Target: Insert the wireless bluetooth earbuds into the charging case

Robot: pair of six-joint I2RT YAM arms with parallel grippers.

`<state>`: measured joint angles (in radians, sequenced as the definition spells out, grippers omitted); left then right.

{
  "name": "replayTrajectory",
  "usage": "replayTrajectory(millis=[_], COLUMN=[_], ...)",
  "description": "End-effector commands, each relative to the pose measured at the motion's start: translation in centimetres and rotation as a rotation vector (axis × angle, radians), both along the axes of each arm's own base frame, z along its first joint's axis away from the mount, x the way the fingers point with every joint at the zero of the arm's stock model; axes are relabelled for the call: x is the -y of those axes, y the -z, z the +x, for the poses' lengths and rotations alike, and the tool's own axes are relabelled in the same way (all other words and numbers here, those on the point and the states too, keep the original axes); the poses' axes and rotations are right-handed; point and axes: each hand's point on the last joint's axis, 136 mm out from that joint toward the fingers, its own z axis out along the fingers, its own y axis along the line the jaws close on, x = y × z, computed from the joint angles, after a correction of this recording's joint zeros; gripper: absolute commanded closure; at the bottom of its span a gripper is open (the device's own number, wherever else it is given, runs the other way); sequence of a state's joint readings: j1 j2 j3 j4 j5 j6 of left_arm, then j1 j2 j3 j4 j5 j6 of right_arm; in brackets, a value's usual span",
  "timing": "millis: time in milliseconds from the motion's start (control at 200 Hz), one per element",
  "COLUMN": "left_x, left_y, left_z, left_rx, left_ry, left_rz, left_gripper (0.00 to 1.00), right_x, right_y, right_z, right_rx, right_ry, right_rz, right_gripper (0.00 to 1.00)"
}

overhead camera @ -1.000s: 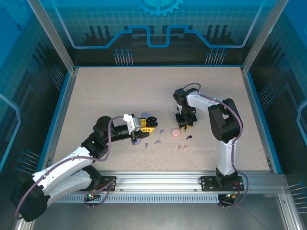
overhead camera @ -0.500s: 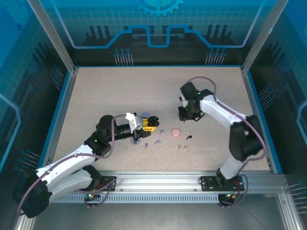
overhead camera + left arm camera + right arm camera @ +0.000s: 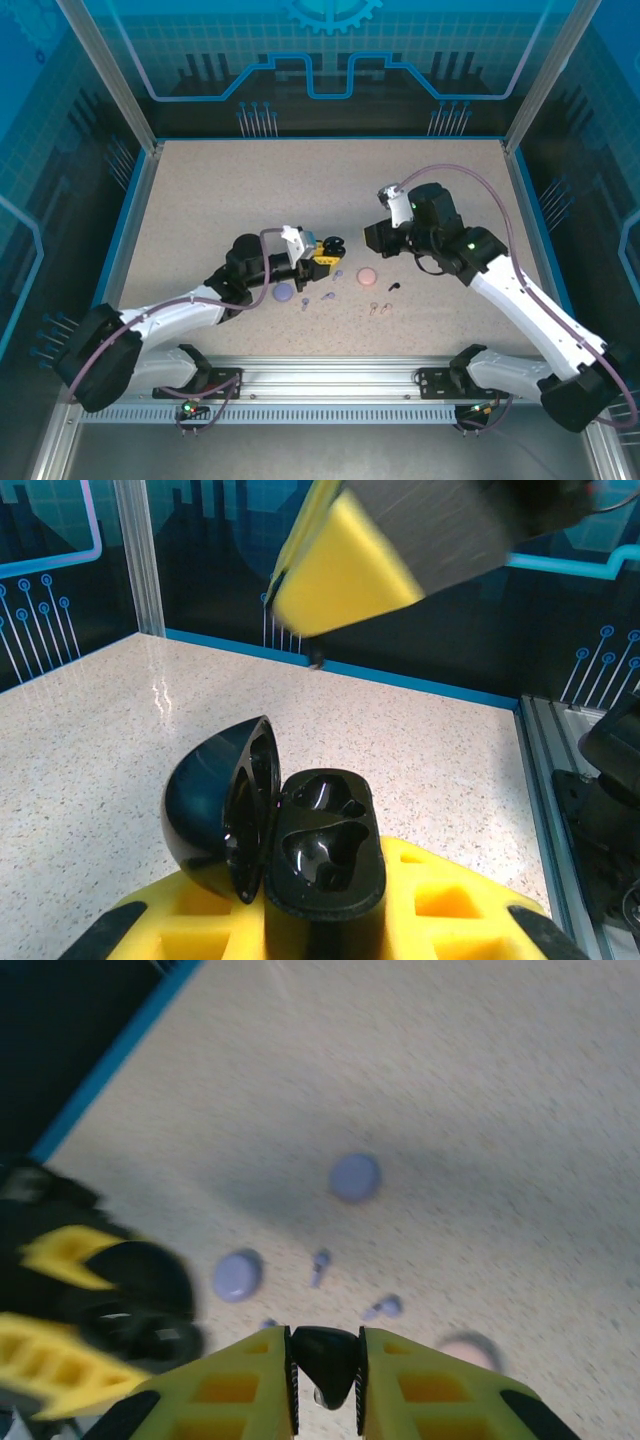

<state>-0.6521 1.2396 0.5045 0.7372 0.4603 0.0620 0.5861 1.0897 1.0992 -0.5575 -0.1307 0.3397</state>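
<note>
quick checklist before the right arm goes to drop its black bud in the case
1. Case lid open: ok, swung back.
2. Wells free: ok, both empty.
3. Left claw shut on case: ok.
4. Right claw shut on black bud: ok.
5. Bud's stem turned to fit a well: cannot tell, blurred.
6. Right claw above case: not ok, it sits off to one side in the top view.
</note>
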Motion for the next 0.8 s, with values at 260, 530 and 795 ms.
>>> replayTrajectory(millis=[260,530,795], left_x=[1.6,1.8,1.8], left_y=[-3.1,-3.3,-3.3], left_z=[0.8,0.6,0.5], left_rx=[0.076,0.079,0.076], left_ry=[0.016,0.021,0.022], left_rz=[-0.085,-0.089,-0.094], left_gripper=[0.93,0.93,0.93], right_x=[-3.8,-5.1,-5.3], right_y=[-2.9,-2.3,-2.1], right_z=[-2.6,-2.4,-2.2], right_rx=[0.142,0.165,0.175], right_ry=[-0.090,-0.101,-0.097], right_rz=[0.029,-0.019,-0.039], right_gripper=[0.79,0.79,0.79])
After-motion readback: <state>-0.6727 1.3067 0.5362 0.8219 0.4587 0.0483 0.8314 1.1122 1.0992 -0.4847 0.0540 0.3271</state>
